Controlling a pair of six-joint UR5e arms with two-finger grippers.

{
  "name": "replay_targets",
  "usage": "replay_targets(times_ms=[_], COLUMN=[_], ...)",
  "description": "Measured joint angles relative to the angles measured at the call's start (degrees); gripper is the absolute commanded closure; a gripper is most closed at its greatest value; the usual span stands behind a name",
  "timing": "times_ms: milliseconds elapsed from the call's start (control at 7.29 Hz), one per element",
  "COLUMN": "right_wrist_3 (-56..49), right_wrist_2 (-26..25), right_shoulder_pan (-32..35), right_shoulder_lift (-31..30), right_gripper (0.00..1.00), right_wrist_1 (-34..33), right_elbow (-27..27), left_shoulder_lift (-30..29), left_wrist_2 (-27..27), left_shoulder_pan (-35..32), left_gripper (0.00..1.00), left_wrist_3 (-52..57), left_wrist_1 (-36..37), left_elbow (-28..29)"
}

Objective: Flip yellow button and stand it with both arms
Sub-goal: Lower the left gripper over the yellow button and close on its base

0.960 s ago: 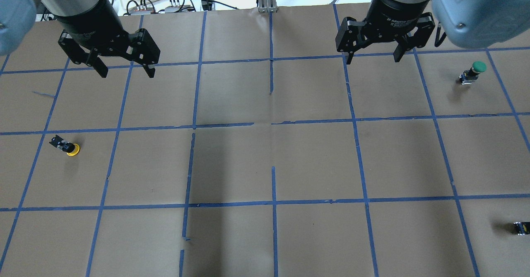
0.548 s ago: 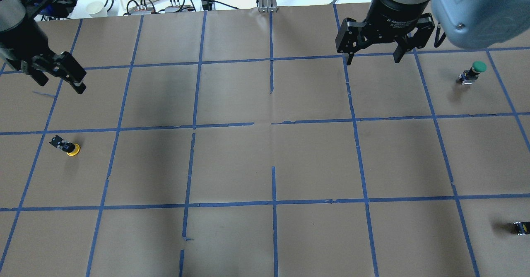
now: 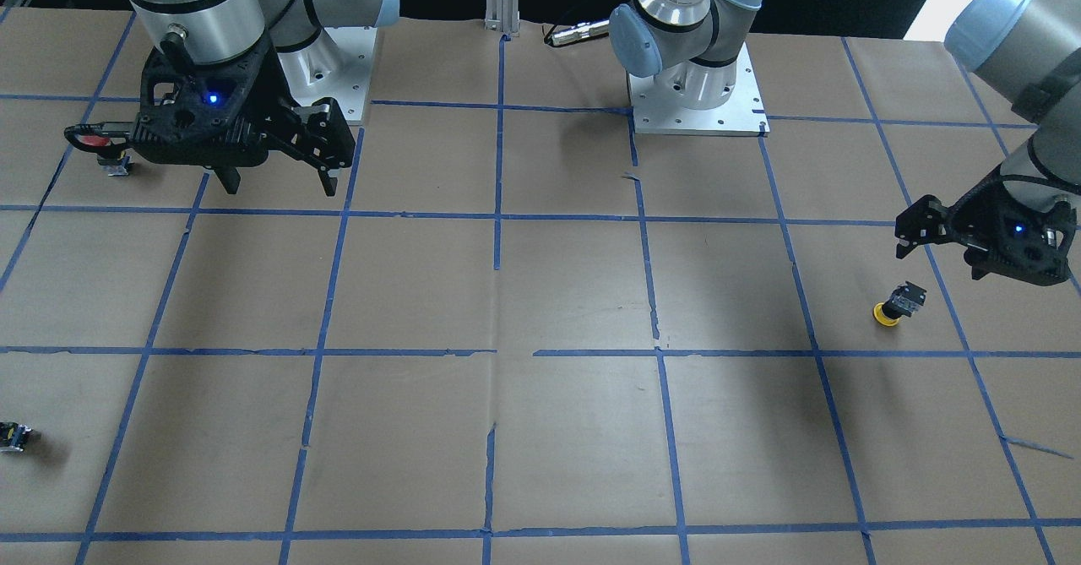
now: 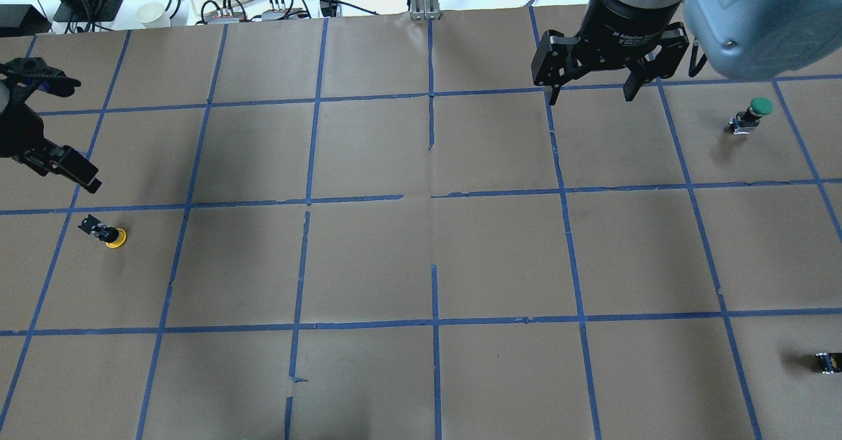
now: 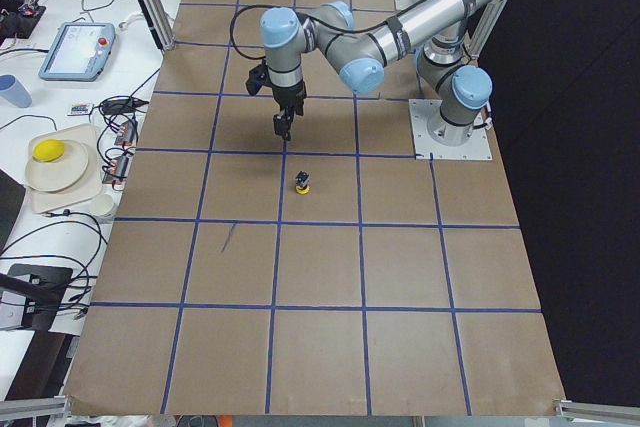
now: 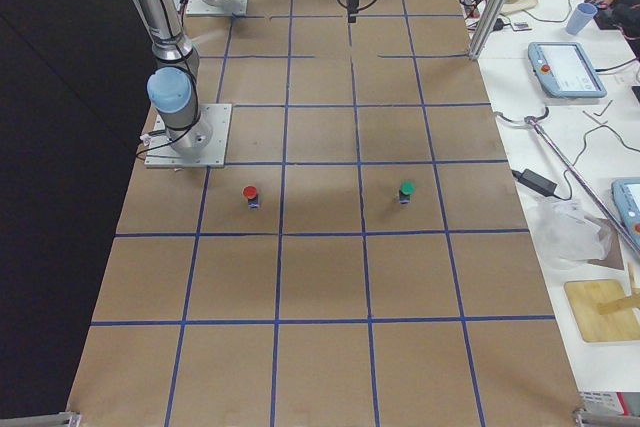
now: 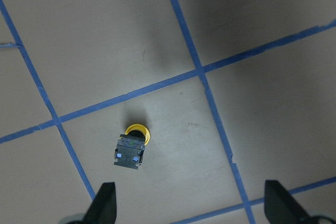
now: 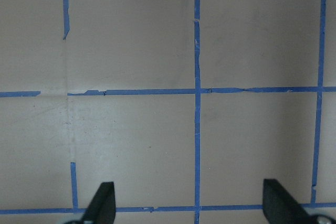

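Observation:
The yellow button [image 4: 108, 233] stands upside down on its yellow cap, black base up, at the table's left side. It also shows in the front view [image 3: 897, 303], the left side view [image 5: 303, 183] and the left wrist view [image 7: 132, 148]. My left gripper [image 3: 942, 259] hovers open and empty above the table close to the button, not touching it. In the left wrist view [image 7: 191, 205] the button lies a little left of the middle between its fingers. My right gripper [image 4: 590, 96] is open and empty, high over the far right middle of the table [image 3: 279, 187].
A green-capped button [image 4: 753, 114] stands at the far right. A red-capped button [image 3: 97, 147] stands near the right arm's side. Only its black base shows at the near right edge of the top view. The arm bases [image 3: 697, 100] sit at the robot's edge.
My left arm has swung left and down toward the yellow button, staying open. The right gripper and the buttons have not moved.

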Motion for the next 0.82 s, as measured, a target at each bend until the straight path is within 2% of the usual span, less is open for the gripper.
replay_targets(times_ms=[274, 548, 823], right_wrist_3=[-0.10, -0.18, -0.28], right_wrist_2=[0.06, 0.06, -0.05], right_shoulder_pan=[0.09, 0.03, -0.09], right_shoulder_lift=[0.05, 0.06, 0.08], right_gripper=[0.00, 0.00, 0.00], right_wrist_1=[-0.01, 0.04, 0.05], right_elbow=[0.23, 0.35, 0.38], left_shoulder_lift=[-3.58, -6.72, -7.75], left_wrist_2=[-4.53, -5.70, -5.91], left_shoulder_pan=[4.88, 7.13, 7.56], left_gripper=[0.00, 0.00, 0.04], left_wrist_3=[10.17, 15.66, 16.36], left_wrist_1=[8.98, 13.15, 14.94], left_elbow=[-4.30, -6.18, -8.12])
